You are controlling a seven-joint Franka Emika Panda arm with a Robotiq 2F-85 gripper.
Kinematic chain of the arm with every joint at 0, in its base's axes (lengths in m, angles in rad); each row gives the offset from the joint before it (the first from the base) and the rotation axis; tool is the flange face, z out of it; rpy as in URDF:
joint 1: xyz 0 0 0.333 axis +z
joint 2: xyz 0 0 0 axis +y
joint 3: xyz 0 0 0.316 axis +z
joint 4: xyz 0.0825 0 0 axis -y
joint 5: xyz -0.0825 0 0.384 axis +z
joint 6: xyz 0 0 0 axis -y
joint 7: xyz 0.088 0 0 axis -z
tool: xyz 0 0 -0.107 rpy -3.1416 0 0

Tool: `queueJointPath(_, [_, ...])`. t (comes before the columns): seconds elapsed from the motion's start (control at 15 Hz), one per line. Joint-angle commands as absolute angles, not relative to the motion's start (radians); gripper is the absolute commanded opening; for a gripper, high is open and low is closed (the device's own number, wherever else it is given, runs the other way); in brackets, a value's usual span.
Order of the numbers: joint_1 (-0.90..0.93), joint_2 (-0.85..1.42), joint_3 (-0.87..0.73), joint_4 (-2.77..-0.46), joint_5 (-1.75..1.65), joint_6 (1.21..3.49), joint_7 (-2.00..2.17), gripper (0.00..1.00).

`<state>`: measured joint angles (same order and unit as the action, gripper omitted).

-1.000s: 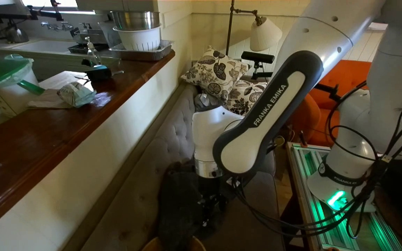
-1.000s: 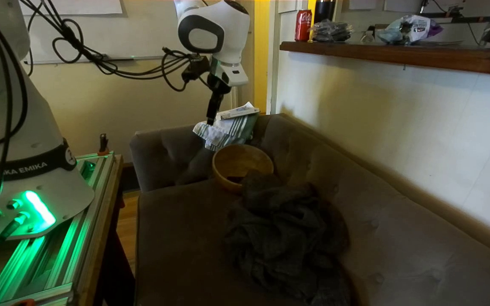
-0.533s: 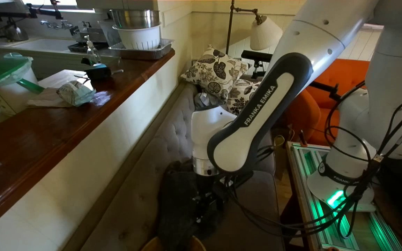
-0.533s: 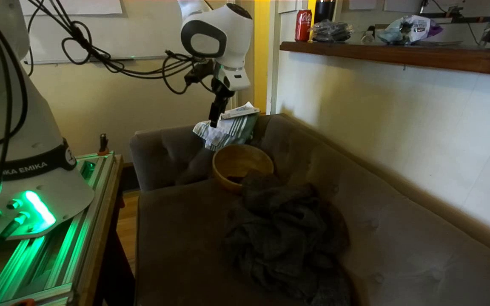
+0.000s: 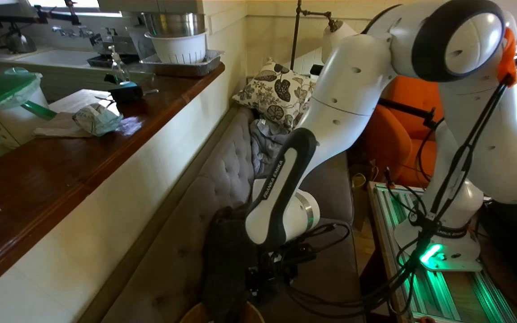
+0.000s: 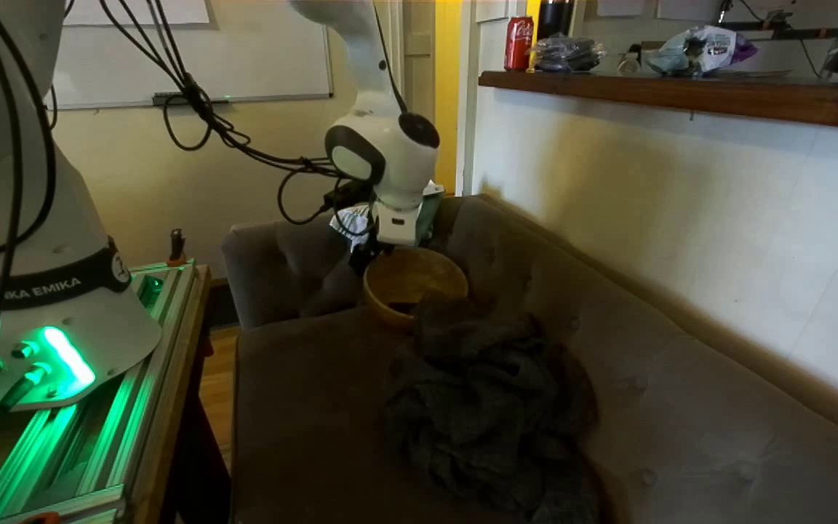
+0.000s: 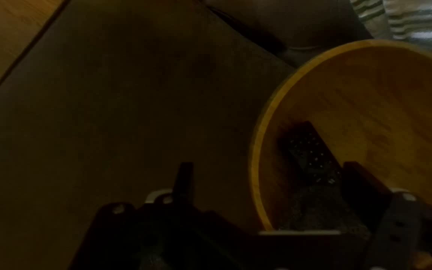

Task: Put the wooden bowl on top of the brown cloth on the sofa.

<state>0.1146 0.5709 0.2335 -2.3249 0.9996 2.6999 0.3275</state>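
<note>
- The fingers (image 7: 362, 192) stood well apart in the wrist view, one above the seat of the sofa (image 7: 99, 97) and one above the inside of the wooden bowl (image 7: 399, 101), so that a stretch of its rim ran between them; whether either one touched the wood, I could not tell.
- Just beside the tip on the bowl's side lay a black oblong (image 7: 311, 152) with pale dots, inside the bowl.
- The bowl itself stood upright on the seat, right by the fingers, whose dark tips were hard to pick out in both exterior views.
- Next to the bowl, on the near side of the fingers in an exterior view, the brown cloth (image 6: 492, 407) lay crumpled (so dim there that it looked almost black), one end reaching over the rim.
- Past the bowl from the fingers, at the top of the wrist view, showed a green-and-white striped cloth (image 7: 422, 20); in an exterior view the arm (image 6: 393, 164) above the fingers hid part of it.
- Farther along the sofa, well apart from the fingers, a patterned pillow (image 5: 278, 92) leaned near a grey blanket (image 5: 265, 141).
- Off to the side of the fingers, the bench (image 6: 172, 397) carried the arm's base (image 6: 62, 313), with a green light (image 6: 70, 356) glowing on it.
</note>
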Motion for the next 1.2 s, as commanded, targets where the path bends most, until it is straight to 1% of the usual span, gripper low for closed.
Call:
queueJointPath(0.0, [0.093,0.762,0.282,-2.179,1.2,2.741,0.186,1.0])
queueJointPath(0.07, [0.062,0.809,0.314,-2.148,1.23,2.751,0.154,1.0])
queueJointPath(0.13, [0.106,0.831,0.267,-2.126,1.232,2.696,0.153,1.0])
queueJointPath(0.2, [0.136,0.746,0.239,-2.197,1.2,2.698,0.191,1.0])
queueJointPath(0.47, [0.134,0.827,0.239,-2.135,1.217,2.693,0.172,1.0])
queueJointPath(0.6, [0.132,0.865,0.245,-2.104,1.269,2.744,0.135,1.0])
queueJointPath(0.67, [0.104,0.883,0.271,-2.097,1.265,2.764,0.129,1.0])
queueJointPath(1.13, [0.099,1.018,0.29,-1.987,1.303,2.797,0.073,1.0])
